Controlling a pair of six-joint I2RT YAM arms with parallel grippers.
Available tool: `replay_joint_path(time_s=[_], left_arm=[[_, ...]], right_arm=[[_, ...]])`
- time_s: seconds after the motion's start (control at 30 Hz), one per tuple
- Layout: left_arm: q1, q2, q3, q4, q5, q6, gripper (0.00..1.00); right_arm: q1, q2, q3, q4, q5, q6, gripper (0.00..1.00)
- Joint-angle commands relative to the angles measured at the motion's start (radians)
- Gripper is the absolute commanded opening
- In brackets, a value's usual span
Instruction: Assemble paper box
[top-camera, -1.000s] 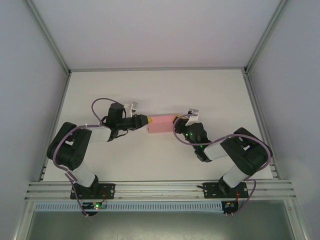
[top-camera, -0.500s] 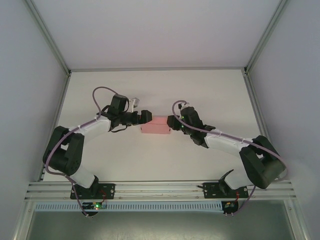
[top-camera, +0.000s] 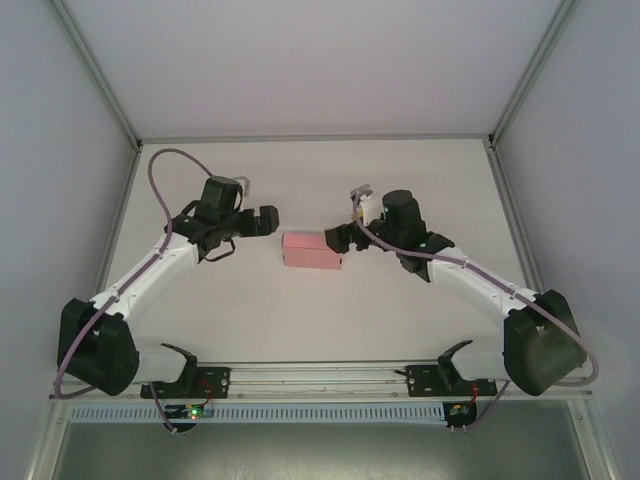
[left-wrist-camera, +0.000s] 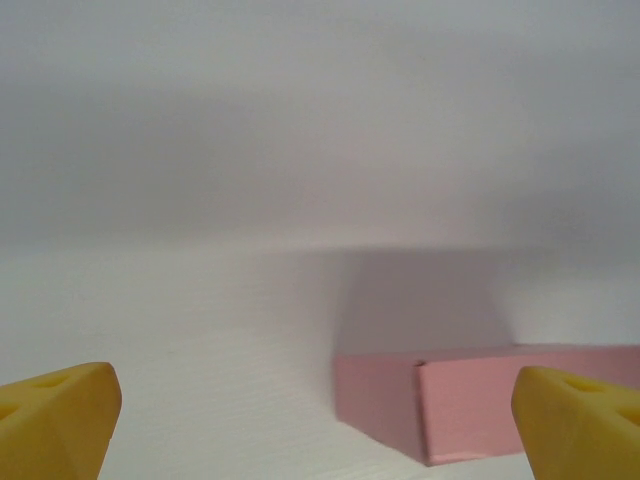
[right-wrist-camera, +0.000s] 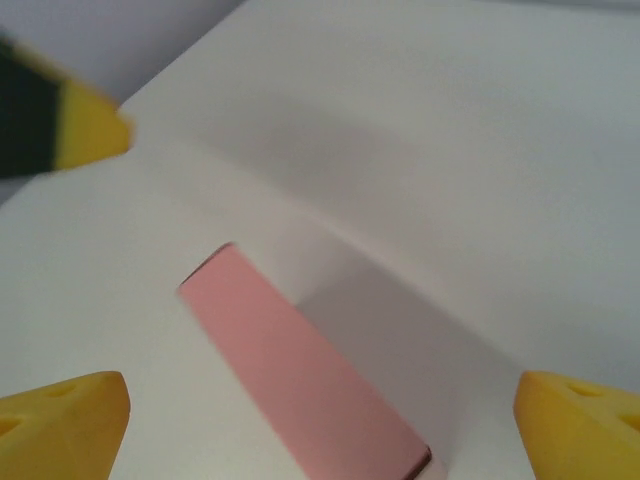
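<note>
Paper box (top-camera: 312, 251) is recorded as a closed pink rectangular form. It lies flat on the white table (top-camera: 420, 180) near its middle and is held by nothing.

Taken from the near edge outward:
- **Bases and arms:** The arm bases (top-camera: 185, 380) are bolted at the rail (top-camera: 320, 372). The arms (top-camera: 470, 285) are extended forward and inward toward the box.
- **Left side:** The left gripper (top-camera: 264, 220) is set to the left of the box and clearly apart from it. Its yellow fingers (left-wrist-camera: 58, 412) are spread wide with nothing between them, and the box's left end is seen ahead of them, low in the wrist view.
- **Right side:** The right gripper (top-camera: 336, 238) is held well above the box's right end. It does not touch the box. In the right wrist view its fingers are likewise spread wide and empty, with the box lying below and ahead.
- **Beyond the box:** The table is seen to run on to the far wall (top-camera: 320, 70).

Assembly is judged complete or nearly so. Whether the end flaps are fully tucked cannot be told.

Risks noted:
- The box is light card and unrestrained, so a brush from the right fingers could slide or spin it.
- An unlocked flap could spring open.
- The hollow walls could be dented if a fresh grip is closed too hard.
</note>
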Motion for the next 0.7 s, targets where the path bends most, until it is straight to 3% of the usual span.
replay_joint_path(time_s=[0.0,0.1,0.27,0.37,0.67], left_arm=[[-0.005,-0.059,-0.014,-0.095,-0.216,-0.056,1.00],[-0.004,-0.091,-0.031,-0.118,-0.262,-0.057,1.00],[-0.005,-0.139,-0.074,-0.120,-0.288,-0.057,1.00],[-0.004,-0.155,-0.091,-0.123,-0.301,-0.055,1.00],[-0.004,-0.169,-0.116,-0.124,-0.275,-0.042,1.00]], right_arm=[[0.024,0.034,0.087,-0.145,-0.164,-0.440,0.98],[0.069,0.120,0.208,-0.326,-0.122,-0.613,0.98],[0.174,0.299,0.395,-0.538,0.078,-0.745,0.98],[0.201,0.384,0.467,-0.585,0.178,-0.755,0.98],[0.205,0.494,0.552,-0.600,0.290,-0.762,0.98]])
